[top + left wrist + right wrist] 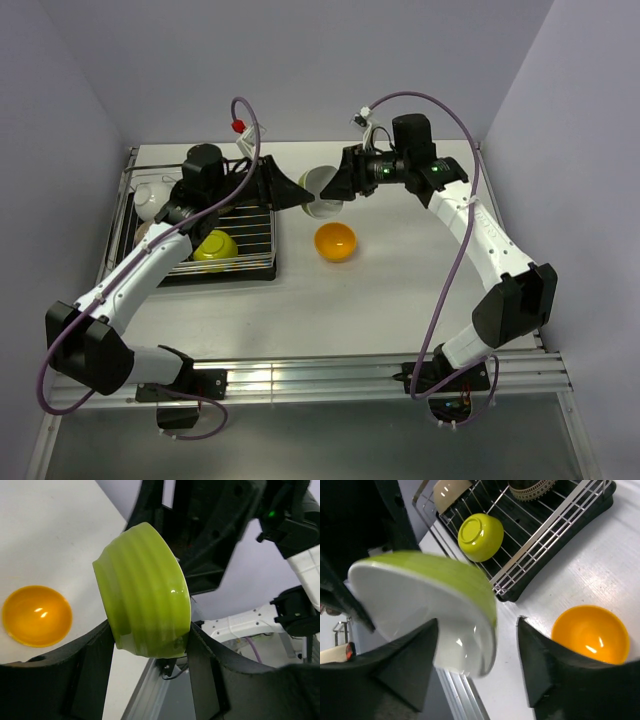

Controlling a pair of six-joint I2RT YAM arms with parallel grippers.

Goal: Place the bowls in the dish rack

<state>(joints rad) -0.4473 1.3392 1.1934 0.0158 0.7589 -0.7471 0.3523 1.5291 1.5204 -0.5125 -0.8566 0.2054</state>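
Top external: 3 bowls (pixel 215 247) in dish rack (pixel 262 264), far left; left gripper (pixel 150 650) pinches green bowl (pixel 322 190), right gripper (pixel 477 645) looks spread; orange bowl (pixel 335 241) on table (pixel 400 290), so approx. 2 to go.

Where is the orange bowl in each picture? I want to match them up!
Top external: the orange bowl is near the middle, right of the dish rack.
Left wrist: it is at the far left, just below the middle.
Right wrist: it is at the bottom right.
Shared landmark: the green bowl with the white inside, close by in all three.
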